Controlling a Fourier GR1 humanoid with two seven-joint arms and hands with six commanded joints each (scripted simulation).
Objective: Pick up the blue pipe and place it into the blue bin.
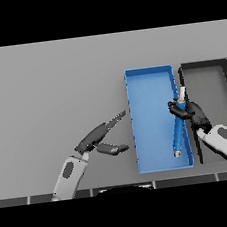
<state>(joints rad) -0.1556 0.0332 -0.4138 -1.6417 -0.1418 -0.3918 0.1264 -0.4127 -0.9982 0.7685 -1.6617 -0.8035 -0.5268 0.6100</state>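
Holding the long blue pipe with a white tip [178,133] over the right side of the open rectangular blue bin [151,116], the right hand [194,115] has its dark fingers curled round the pipe's upper part, near the white end. The pipe runs lengthwise along the bin's right wall, tilted a bit, its lower end close to the bin's near right corner; can't tell if it's touching the bin floor or not. Just beside the blue bin, toward the surface's right edge, sits a black rectangular bin with a grey inside [207,89]. The left hand [101,137] is out on the grey surface [52,92] left of the blue bin, fingers straight, thumb spread, holding nothing.
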